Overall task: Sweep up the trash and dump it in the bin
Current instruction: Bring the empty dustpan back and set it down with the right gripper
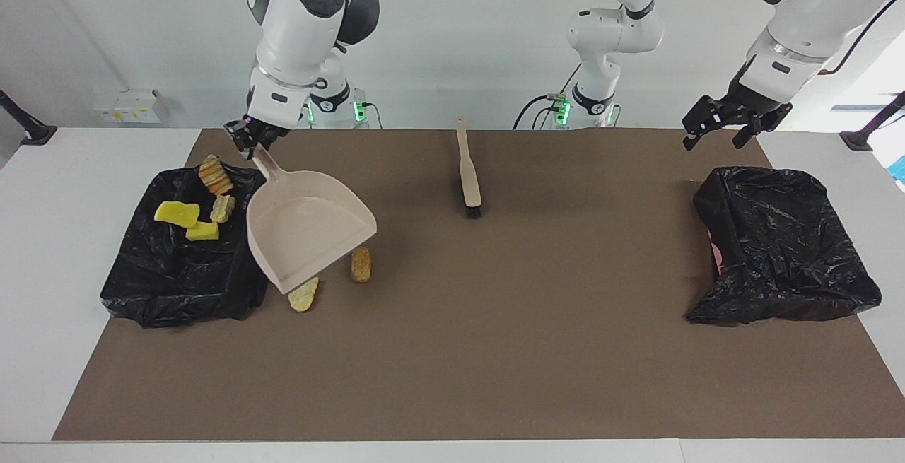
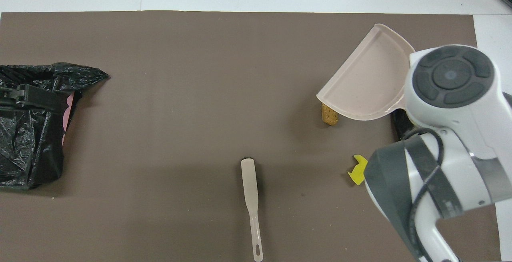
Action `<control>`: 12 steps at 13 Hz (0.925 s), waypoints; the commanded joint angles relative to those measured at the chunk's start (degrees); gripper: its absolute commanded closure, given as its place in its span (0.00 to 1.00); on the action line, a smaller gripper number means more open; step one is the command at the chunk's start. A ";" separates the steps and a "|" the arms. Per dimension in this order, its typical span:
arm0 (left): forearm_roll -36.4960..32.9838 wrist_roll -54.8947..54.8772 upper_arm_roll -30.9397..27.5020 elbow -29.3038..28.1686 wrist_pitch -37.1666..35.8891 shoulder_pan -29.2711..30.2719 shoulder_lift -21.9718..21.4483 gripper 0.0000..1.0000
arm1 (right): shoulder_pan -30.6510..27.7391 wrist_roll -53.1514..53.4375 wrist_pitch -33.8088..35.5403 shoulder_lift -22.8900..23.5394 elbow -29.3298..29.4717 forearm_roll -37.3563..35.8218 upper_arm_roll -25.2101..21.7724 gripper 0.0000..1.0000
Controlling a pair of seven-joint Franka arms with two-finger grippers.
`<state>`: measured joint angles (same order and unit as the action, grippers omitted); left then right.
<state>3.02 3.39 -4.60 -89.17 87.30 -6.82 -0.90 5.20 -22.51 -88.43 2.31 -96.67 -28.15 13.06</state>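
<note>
I see the right gripper [image 1: 254, 139] clamped on the handle of the dustpan [image 1: 307, 232], which hangs tilted over the mat beside the bin [image 1: 177, 276] at the right arm's end. Four scraps [image 1: 177, 213] lie in that bin. A tan lump [image 1: 360, 265] and a paler lump [image 1: 302, 295] sit on the mat by the pan's lip; a yellow piece [image 2: 358, 170] shows nearer the robots. The brush [image 1: 468, 177] lies mid-table. The left gripper [image 1: 721, 129] waits, fingers spread and holding nothing, above the second bin [image 1: 785, 247].
</note>
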 commanded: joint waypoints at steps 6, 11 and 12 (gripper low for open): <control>-0.03 -2.69 -1.20 0.49 -2.38 -1.44 -1.12 0.00 | 9.81 35.55 0.90 24.30 27.56 12.84 0.21 1.00; -0.38 -2.78 6.62 0.93 -1.96 7.35 -0.59 0.00 | 16.24 52.28 -3.21 34.68 36.55 18.66 0.30 1.00; -0.38 -2.78 7.14 1.02 -2.04 8.57 -0.42 0.00 | 16.59 54.31 -4.71 37.04 36.82 19.09 0.56 1.00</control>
<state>3.03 1.29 1.15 -89.24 86.10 -0.48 -1.77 21.35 28.54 -91.68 34.84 -63.90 -10.58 13.27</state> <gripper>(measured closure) 0.000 0.687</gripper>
